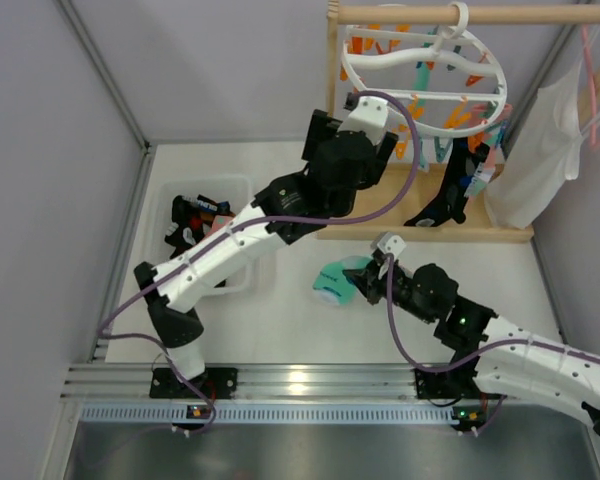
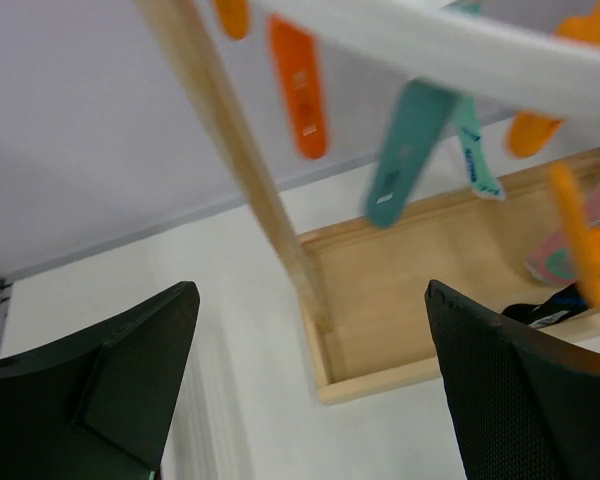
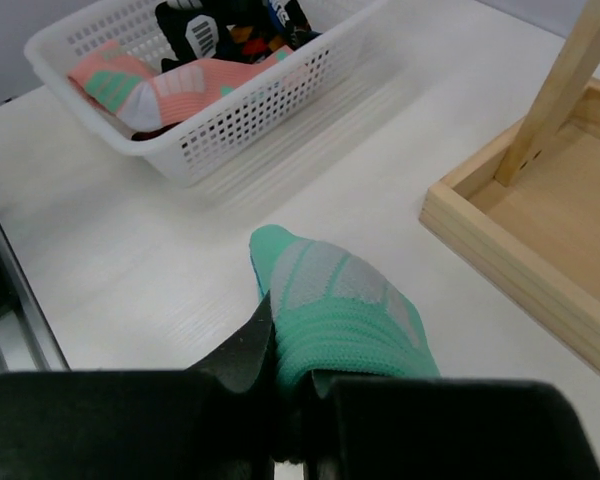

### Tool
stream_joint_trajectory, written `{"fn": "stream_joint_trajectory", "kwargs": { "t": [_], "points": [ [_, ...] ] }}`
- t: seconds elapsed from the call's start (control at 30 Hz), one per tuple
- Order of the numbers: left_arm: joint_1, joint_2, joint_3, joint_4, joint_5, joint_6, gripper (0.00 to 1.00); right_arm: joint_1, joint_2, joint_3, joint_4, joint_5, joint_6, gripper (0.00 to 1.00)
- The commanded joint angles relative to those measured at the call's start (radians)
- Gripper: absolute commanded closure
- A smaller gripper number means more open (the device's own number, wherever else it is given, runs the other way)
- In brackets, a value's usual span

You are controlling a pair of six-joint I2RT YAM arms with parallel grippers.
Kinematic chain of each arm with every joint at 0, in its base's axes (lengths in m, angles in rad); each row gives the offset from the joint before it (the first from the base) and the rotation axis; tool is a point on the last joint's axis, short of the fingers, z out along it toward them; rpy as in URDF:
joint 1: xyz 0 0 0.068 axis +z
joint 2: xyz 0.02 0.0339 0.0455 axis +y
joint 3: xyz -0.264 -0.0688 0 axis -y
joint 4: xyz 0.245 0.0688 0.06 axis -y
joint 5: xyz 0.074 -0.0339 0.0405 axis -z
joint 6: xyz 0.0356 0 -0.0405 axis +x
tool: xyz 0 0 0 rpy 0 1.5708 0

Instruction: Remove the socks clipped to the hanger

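1. Surroundings. A wooden rack stands at the far side of the table (image 1: pixel 280 320): base tray (image 1: pixel 380 228), upright post (image 1: pixel 332 70), top rod (image 1: pixel 500 14). A pink hanger (image 1: pixel 598 60) with a white garment (image 1: pixel 540 150) hangs at the right end of the rod. A white basket (image 3: pixel 280 120) sits at the left of the table. I see a salmon sock with teal patches (image 3: pixel 170 85) and dark socks in it. In the top view my left arm crosses over the basket and hides part of it.

2. Obstructions. In the left wrist view the post rises between me and the tray, and orange clips (image 2: pixel 298 85) and teal clips (image 2: pixel 405 150) dangle overhead.

3. Tools. The left gripper (image 2: pixel 310 330) is spread wide with nothing between its fingers, up beside the ring. The right gripper (image 3: pixel 285 375) is clamped on a mint-green sock (image 3: pixel 340 310), well above the table in front of the tray.

4. Task items. The hanger (image 1: pixel 425 75), a white ring with curved crossbars, hooks on the rod. A black sock (image 1: pixel 448 195) with a blue-grey patch hangs from its right side, down to the tray. A salmon sock (image 2: pixel 565 250) shows just beside it.
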State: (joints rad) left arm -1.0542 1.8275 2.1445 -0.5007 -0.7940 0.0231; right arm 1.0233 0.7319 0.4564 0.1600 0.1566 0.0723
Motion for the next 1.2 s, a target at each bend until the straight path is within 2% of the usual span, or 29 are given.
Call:
{"fn": "stream_joint_trajectory", "kwargs": {
  "t": [0.0, 0.13, 0.23, 0.33, 0.37, 0.53, 0.67, 0.73, 0.77, 0.87, 0.9, 0.93, 0.97, 1.03, 1.1, 1.13, 1.17],
  "points": [
    [0.002, -0.167, -0.14, 0.017, -0.177, -0.02, 0.02, -0.136, 0.056, 0.059, 0.01, -0.287, 0.027, 1.0],
    [0.026, -0.322, -0.327, 0.014, -0.348, -0.074, 0.02, -0.177, 0.193, 0.171, 0.021, -0.425, 0.0, 1.0],
    [0.078, -0.486, -0.458, 0.011, -0.41, -0.115, 0.02, -0.177, 0.37, 0.322, 0.048, -0.509, -0.012, 1.0],
    [0.135, -0.566, -0.523, 0.008, -0.445, -0.112, 0.02, -0.175, 0.49, 0.43, 0.078, -0.607, -0.014, 1.0],
    [0.144, -0.598, -0.541, 0.01, -0.486, -0.107, 0.02, -0.175, 0.571, 0.515, 0.082, -0.633, -0.012, 1.0],
    [0.16, -0.658, -0.546, 0.007, -0.559, -0.077, 0.02, -0.149, 0.817, 0.804, 0.063, -0.788, -0.026, 1.0],
    [0.161, -0.714, -0.554, 0.008, -0.573, -0.061, 0.02, -0.097, 1.088, 1.159, -0.08, -0.813, -0.114, 1.0],
    [0.161, -0.731, -0.561, 0.007, -0.574, -0.054, 0.02, -0.083, 1.185, 1.267, -0.1, -0.853, -0.105, 1.0],
    [0.161, -0.746, -0.564, 0.005, -0.576, -0.051, 0.02, -0.08, 1.287, 1.383, -0.15, -0.858, -0.108, 1.0],
    [0.161, -0.775, -0.587, 0.005, -0.571, -0.046, 0.02, -0.062, 1.474, 1.591, -0.233, -0.845, -0.112, 0.99],
    [0.16, -0.781, -0.594, 0.005, -0.565, -0.046, 0.02, -0.048, 1.506, 1.62, -0.246, -0.821, -0.103, 0.95],
    [0.16, -0.787, -0.606, 0.005, -0.551, -0.051, 0.02, -0.043, 1.529, 1.637, -0.238, -0.813, -0.095, 0.83],
    [0.16, -0.8, -0.609, 0.005, -0.545, -0.052, 0.02, -0.037, 1.555, 1.645, -0.225, -0.813, -0.079, 0.6],
    [0.16, -0.809, -0.614, 0.005, -0.534, -0.057, 0.02, -0.035, 1.554, 1.636, -0.182, -0.813, -0.045, 0.55],
    [0.16, -0.812, -0.62, 0.007, -0.508, -0.058, 0.02, -0.041, 1.519, 1.605, -0.175, -0.769, -0.04, 0.23],
    [0.16, -0.815, -0.621, 0.007, -0.49, -0.063, 0.02, -0.045, 1.471, 1.585, -0.175, -0.75, -0.042, 0.04],
    [0.16, -0.818, -0.633, 0.007, -0.423, -0.066, 0.02, -0.049, 1.441, 1.535, -0.175, -0.729, -0.04, 0.01]
  ]
}}
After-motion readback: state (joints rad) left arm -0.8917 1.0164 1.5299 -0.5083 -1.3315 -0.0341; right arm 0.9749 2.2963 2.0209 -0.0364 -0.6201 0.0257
